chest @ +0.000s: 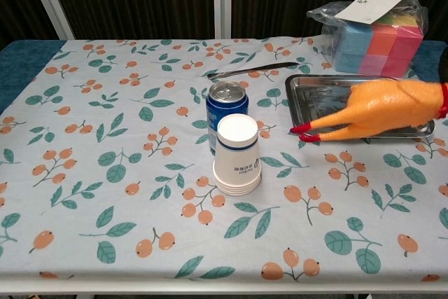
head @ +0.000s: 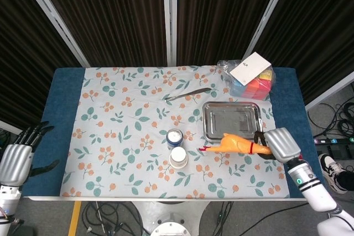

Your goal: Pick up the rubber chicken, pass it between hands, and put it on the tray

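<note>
My right hand grips the orange rubber chicken by its neck end and holds it lifted above the table, red feet pointing left. In the chest view the rubber chicken hangs in front of the tray's near edge; the hand itself is cut off at the right border there. The silver metal tray lies just behind the chicken, with nothing in it. My left hand hovers at the table's near left corner, fingers spread, holding nothing.
A blue can and a stack of white paper cups stand left of the chicken. Metal tongs lie behind the can. A bagged pack of coloured blocks with a white card sits at the back right.
</note>
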Controlling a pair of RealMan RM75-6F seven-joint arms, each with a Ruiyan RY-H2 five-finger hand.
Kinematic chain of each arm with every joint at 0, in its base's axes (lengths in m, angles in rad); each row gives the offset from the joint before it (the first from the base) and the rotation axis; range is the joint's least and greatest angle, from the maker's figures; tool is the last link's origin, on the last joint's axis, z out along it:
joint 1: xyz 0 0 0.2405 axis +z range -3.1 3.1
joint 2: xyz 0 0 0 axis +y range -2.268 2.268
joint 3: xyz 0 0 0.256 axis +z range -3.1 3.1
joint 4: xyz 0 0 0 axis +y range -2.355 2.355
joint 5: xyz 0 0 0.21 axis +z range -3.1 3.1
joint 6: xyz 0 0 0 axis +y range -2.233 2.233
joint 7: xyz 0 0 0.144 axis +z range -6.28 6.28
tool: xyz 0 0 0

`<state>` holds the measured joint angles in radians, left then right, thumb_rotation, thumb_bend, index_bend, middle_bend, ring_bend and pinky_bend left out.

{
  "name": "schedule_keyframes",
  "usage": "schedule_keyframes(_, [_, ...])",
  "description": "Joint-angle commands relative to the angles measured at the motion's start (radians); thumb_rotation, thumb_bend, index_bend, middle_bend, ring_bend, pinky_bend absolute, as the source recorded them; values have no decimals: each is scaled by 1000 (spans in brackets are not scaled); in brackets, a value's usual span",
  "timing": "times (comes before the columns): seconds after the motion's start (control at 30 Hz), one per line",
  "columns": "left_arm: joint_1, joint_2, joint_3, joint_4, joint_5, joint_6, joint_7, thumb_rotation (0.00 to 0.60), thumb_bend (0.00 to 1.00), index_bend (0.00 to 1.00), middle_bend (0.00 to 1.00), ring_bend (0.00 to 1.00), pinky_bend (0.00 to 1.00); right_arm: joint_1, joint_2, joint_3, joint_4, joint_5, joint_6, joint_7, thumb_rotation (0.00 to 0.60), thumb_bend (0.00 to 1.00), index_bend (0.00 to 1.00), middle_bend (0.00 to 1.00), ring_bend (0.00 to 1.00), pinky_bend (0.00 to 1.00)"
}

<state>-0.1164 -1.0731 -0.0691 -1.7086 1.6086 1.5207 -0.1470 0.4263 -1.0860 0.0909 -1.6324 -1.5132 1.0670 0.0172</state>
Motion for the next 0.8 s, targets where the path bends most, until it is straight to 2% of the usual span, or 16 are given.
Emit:
schedule_keyframes(0.03, [-96, 67, -48, -48, 22, -76, -178, 600, 133, 231, 223, 136, 210, 44, 94, 44, -76, -39, 15, 66, 600, 298, 949, 738, 716, 997])
schedule_keyframes(0.17, [-198, 83, -101, -66, -24, -188, -309, 600, 132, 230, 223, 136, 210, 95, 143, 94, -120, -48, 7, 116, 600, 294, 950, 740, 719, 997])
schedule_keyframes(0.33, [-314, 105, -151, -96, -92, -345, -387, 600, 132, 228, 221, 136, 211, 178, 137, 152, -152, -15, -46, 99, 600, 288, 950, 740, 720, 997])
schedule_keyframes(0.53, [-419, 76, -193, -130, -178, -463, -309, 600, 124, 211, 199, 136, 210, 319, 21, 216, -147, 116, -162, -34, 600, 286, 950, 740, 720, 997])
schedule_keyframes(0.8, [-519, 19, -211, -163, -339, -579, -139, 600, 114, 201, 191, 136, 210, 483, -178, 264, -75, 401, -221, -283, 600, 286, 950, 740, 720, 998])
